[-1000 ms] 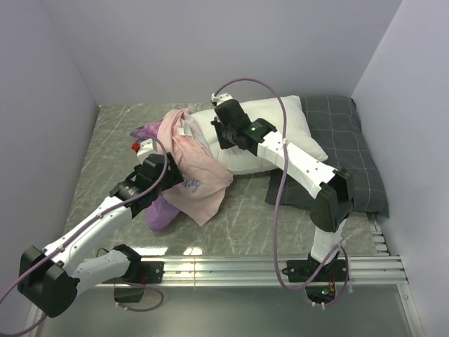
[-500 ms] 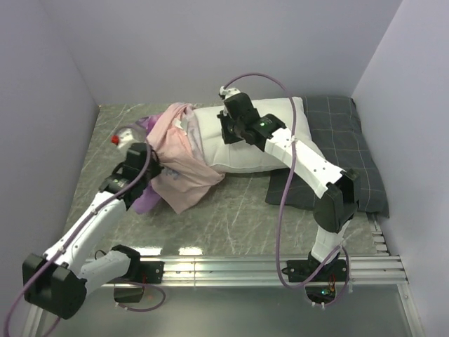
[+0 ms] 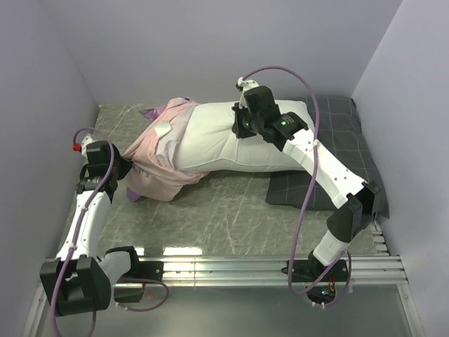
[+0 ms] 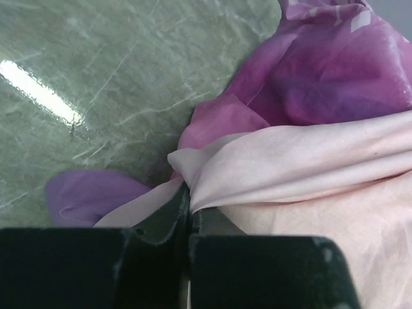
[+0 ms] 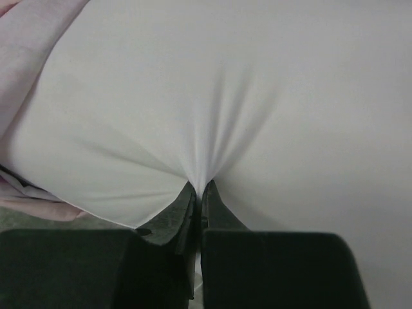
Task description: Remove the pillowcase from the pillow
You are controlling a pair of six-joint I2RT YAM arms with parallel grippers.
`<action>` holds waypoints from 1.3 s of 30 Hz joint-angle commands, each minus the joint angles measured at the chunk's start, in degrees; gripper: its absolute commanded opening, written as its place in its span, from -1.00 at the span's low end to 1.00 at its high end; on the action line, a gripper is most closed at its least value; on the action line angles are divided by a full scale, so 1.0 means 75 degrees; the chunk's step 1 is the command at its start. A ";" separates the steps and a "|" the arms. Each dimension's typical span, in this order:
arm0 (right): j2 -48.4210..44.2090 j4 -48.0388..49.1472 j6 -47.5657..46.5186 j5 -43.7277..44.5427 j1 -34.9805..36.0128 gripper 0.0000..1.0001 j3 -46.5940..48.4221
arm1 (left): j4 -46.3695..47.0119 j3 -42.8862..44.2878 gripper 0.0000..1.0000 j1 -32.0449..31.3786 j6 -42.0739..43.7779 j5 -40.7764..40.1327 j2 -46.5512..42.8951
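Judging by how things lay, we were midway through the stripping step. The pillowcase (image 3: 163, 160) covered only the left end of the pillow (image 3: 224, 140). It was turned pale side out and bunched there, with a purple tail spilling onto the desk (image 3: 231, 210) toward its left edge. The pillow itself lay along the far edge, its right end overlapping a grey checked pillow (image 3: 351, 154) in the far right corner.

We had a hold with both arms. The left gripper (image 4: 188, 193) sat near the left edge, its fingers closed all the way on a fold of the pale pink cloth. In the wrist view no gap showed between them, and the cloth ran taut from the pinch. The right gripper (image 5: 199, 190) was over the middle of the pillow, its fingers likewise pressed together on a small tuck of the white cover, with creases fanning out from the nip.

The next move, as we judged it, called for the left arm to draw the case off toward the left edge while the right anchored the pillow. We thought the thin cloth might slip from the pinch. The pillow might also drag along if the small tuck gave way.
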 commanded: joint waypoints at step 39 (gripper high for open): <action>-0.1894 0.5764 0.2817 0.1366 0.2097 -1.00 -0.7639 | -0.1392 0.4468 0.02 -0.3462 0.2845 -0.1687 0.3877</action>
